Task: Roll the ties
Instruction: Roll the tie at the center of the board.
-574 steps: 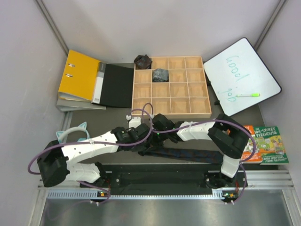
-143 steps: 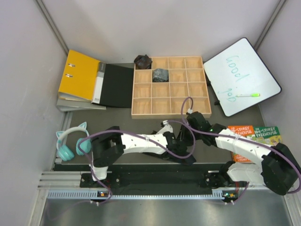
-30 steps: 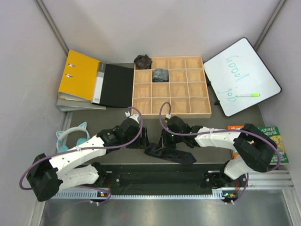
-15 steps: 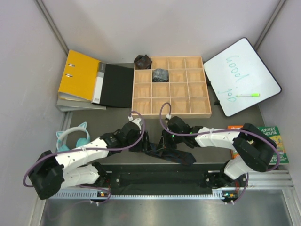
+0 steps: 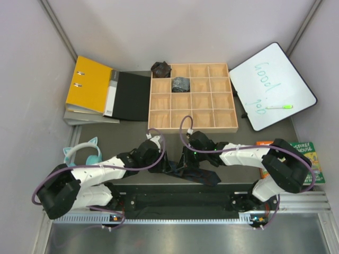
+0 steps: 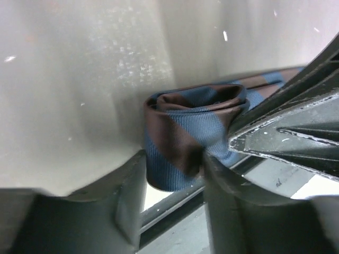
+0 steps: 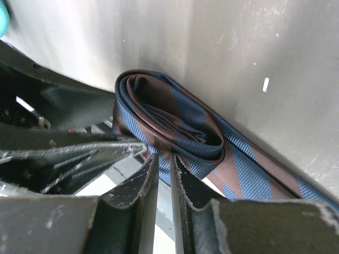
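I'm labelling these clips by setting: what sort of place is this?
Likely a lab test booth: plain grey walls around a small table, robot arms on a metal rail, a whiteboard as prop.

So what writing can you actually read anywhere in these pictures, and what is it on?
"Good job": handwritten in green on the whiteboard.
"STOREY TREEHOUSE": on the cover of the book; the start of the title is hidden behind the arm, and the smaller print is too small to read.
Spine label on the binder: too small to read.
Both wrist views: no text.
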Tool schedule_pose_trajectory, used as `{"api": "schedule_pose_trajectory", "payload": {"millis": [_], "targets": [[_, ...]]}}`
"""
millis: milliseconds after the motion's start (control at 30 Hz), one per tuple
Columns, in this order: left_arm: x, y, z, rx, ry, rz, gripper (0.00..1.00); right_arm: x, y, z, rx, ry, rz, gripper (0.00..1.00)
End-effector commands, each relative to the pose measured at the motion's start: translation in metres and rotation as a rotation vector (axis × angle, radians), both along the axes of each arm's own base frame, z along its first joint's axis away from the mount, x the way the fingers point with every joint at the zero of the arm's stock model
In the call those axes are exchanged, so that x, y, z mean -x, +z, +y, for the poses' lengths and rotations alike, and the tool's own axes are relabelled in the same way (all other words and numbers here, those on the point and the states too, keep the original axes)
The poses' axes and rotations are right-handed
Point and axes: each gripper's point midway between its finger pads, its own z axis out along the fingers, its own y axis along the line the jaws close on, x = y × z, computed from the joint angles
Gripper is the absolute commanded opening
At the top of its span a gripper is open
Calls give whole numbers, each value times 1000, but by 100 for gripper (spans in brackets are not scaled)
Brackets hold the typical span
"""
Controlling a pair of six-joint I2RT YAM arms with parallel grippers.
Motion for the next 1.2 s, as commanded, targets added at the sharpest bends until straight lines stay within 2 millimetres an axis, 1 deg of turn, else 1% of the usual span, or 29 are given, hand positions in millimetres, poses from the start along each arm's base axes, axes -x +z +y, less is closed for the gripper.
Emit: {"api": "schedule_pose_trajectory", "payload": {"millis": [0, 33, 67, 167, 200, 233, 367, 400, 433, 467, 500, 533, 600, 633, 700, 767, 833, 867, 933, 967, 1000, 1033, 1067, 1100, 1133, 1167], "targets": [[-2, -6, -7, 33, -6, 1, 42, -3, -13, -7, 43, -4, -13, 16], [0, -6, -9, 40, -17, 9, 39, -3, -13, -7, 41, -2, -17, 16], [2, -6, -10, 46, -28, 18, 29, -3, -14, -7, 44, -1, -13, 16], [1, -3, -12, 44, -28, 21, 16, -4, -12, -6, 41, 2, -15, 16], [1, -1, -10, 24, -23, 30, 8, -4, -12, -7, 42, 0, -14, 16], [-1, 0, -7, 5, -14, 30, 6, -5, -10, -6, 40, 1, -18, 16], [-9, 3, 16, -152, 57, 31, 5, -11, -4, -9, 40, -3, -30, 18], [-20, 11, 20, -185, 97, -7, 4, -11, 1, -10, 38, -5, -35, 20], [-15, 7, 32, -247, 100, 14, 4, -12, 2, -11, 41, -9, -37, 20], [-17, 11, 36, -267, 107, 6, 3, -15, 6, -14, 35, -17, -46, 21], [-23, 16, 40, -295, 128, -16, 3, -15, 8, -16, 37, -19, -47, 21], [-20, 17, 47, -328, 131, -8, 3, -16, 9, -18, 37, -25, -50, 22], [-25, 24, 50, -349, 146, -35, 3, -19, 14, -23, 30, -35, -60, 22], [-23, 25, 55, -369, 148, -33, 2, -19, 14, -25, 33, -42, -58, 22], [-26, 31, 55, -378, 156, -51, 3, -20, 17, -30, 28, -50, -65, 22], [-26, 32, 61, -420, 162, -63, 2, -20, 18, -34, 29, -59, -66, 22], [-30, 36, 63, -453, 177, -87, 2, -21, 19, -37, 27, -67, -69, 22], [-31, 34, 66, -484, 181, -85, 1, -20, 19, -38, 27, -67, -69, 22], [-29, 38, 70, -540, 191, -86, 0, -20, 18, -41, 30, -72, -67, 23], [-32, 36, 76, -592, 202, -97, 0, -19, 19, -41, 27, -73, -68, 23], [-32, 40, 76, -616, 205, -99, 0, -20, 19, -42, 28, -76, -69, 23], [-31, 40, 75, -638, 197, -107, 0, -19, 19, -42, 27, -76, -70, 23], [-33, 40, 77, -681, 206, -124, 0, -19, 20, -43, 27, -78, -69, 23], [-36, 45, 73, -686, 213, -143, 0, -19, 19, -44, 29, -79, -68, 23], [-30, 46, 73, -720, 201, -146, 0, -19, 20, -44, 27, -79, -69, 23], [-29, 43, 73, -756, 197, -149, 0, -19, 19, -45, 29, -82, -69, 23]]}}
